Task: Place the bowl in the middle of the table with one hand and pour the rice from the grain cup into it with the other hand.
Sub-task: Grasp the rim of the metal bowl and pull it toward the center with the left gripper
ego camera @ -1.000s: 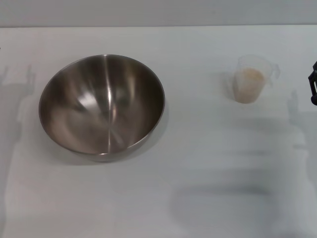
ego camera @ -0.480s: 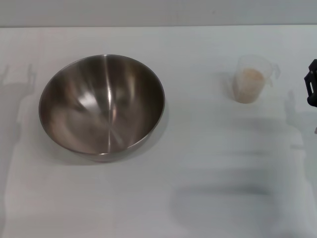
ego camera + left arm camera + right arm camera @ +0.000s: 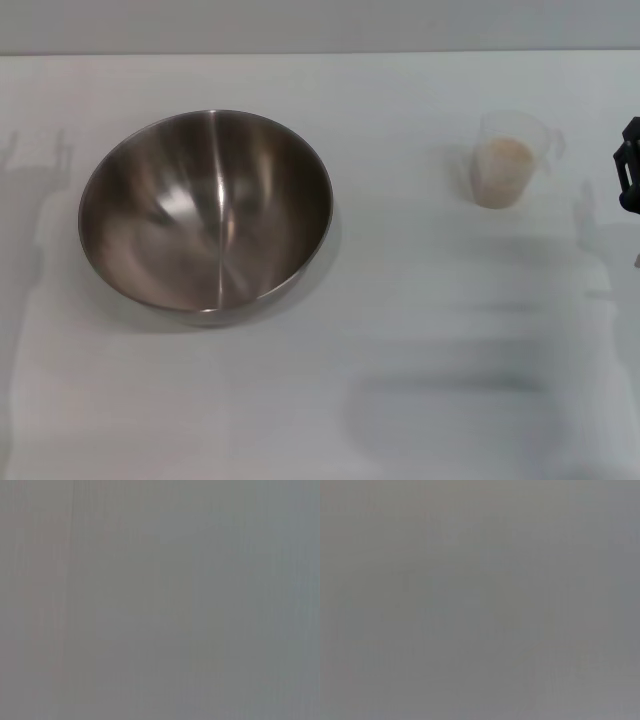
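Nothing in your task was done yet. The bowl [image 3: 205, 213] sat empty on the left side of the table [image 3: 400, 380], not in the middle. The grain cup [image 3: 507, 158] stood upright well apart from it on the right, with the rice [image 3: 501, 170] inside. Your right gripper [image 3: 629, 172] only peeked in at the right edge, near the cup but not touching it, and I could not tell how it was set. Your left gripper was not seen. Both wrist views showed only grey. Moving the bowl and pouring were both left.
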Controlling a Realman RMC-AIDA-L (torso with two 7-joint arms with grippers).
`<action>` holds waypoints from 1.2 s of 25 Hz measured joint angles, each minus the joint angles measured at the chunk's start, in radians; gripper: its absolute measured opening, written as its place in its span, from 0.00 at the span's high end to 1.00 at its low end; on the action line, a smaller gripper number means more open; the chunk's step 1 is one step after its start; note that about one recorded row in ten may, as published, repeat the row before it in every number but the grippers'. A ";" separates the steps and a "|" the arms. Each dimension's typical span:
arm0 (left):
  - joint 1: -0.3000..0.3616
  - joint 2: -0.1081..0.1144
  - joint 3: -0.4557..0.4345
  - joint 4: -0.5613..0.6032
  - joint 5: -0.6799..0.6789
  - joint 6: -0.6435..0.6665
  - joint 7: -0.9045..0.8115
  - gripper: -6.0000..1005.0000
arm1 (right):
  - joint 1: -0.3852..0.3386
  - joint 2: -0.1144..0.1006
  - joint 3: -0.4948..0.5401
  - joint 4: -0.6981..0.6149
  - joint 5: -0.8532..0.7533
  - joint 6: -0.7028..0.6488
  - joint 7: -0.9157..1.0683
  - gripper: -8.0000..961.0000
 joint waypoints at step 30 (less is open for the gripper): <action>0.200 0.044 0.051 -0.641 0.007 -0.592 0.046 0.46 | 0.005 0.002 0.002 -0.011 0.000 0.000 0.001 0.40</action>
